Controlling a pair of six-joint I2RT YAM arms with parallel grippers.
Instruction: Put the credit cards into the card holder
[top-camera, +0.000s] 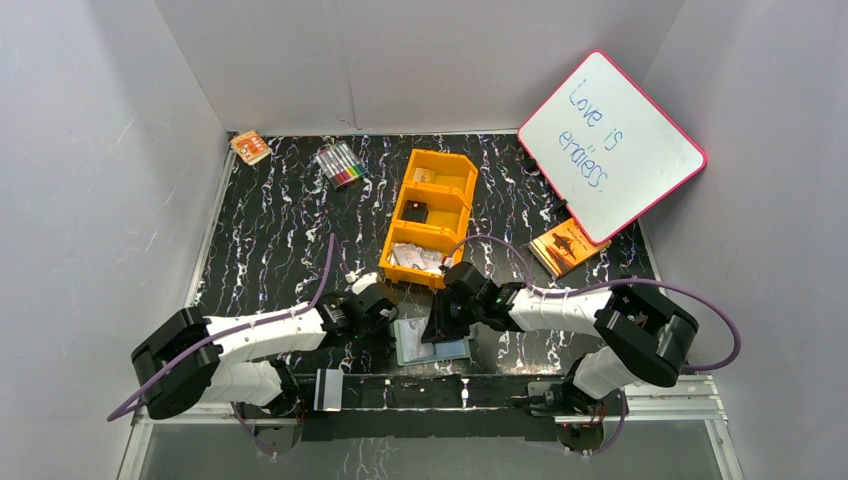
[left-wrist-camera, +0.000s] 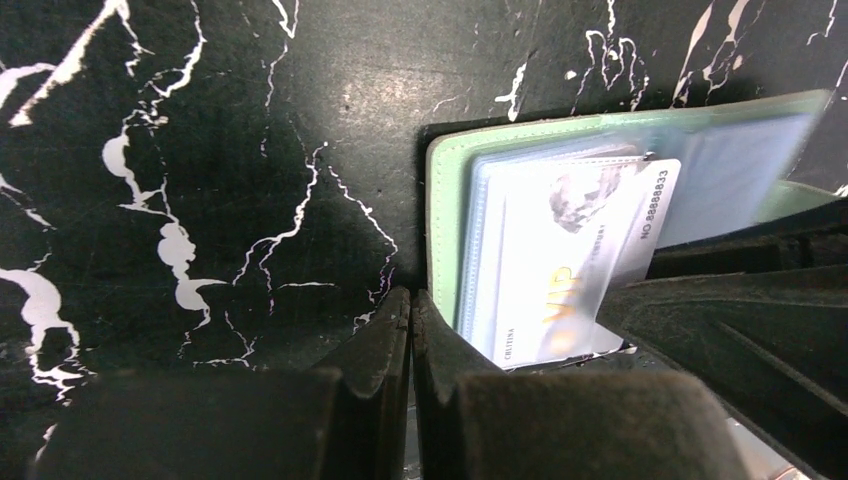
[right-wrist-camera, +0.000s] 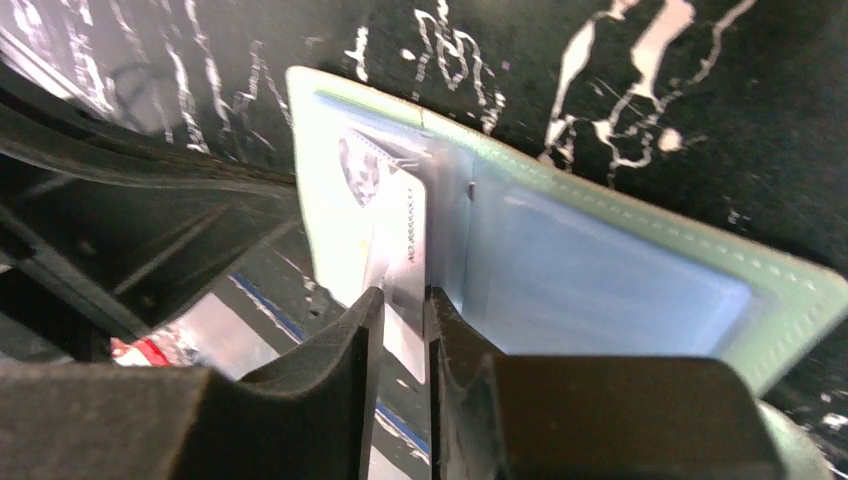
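The card holder (top-camera: 420, 345) lies open on the black marbled table between my grippers, sage-green rim and pale blue clear pockets up. It also shows in the left wrist view (left-wrist-camera: 445, 200) and the right wrist view (right-wrist-camera: 620, 270). My right gripper (top-camera: 445, 322) (right-wrist-camera: 403, 292) is slightly open at the edge of a pale credit card (right-wrist-camera: 398, 235) printed "VIP" (left-wrist-camera: 560, 260), which sits partly inside a clear pocket. My left gripper (top-camera: 385, 318) (left-wrist-camera: 410, 300) is shut and empty, its tips low at the holder's left edge. More whitish cards (top-camera: 413, 257) lie in the orange tray's near compartment.
The orange three-compartment tray (top-camera: 452, 205) stands just behind the holder, a small black item (top-camera: 415, 213) in its middle part. A whiteboard (top-camera: 610, 145) and a book (top-camera: 568, 245) are at the back right, markers (top-camera: 340, 163) at the back. A pale flat rectangle (top-camera: 328, 390) lies on the front rail.
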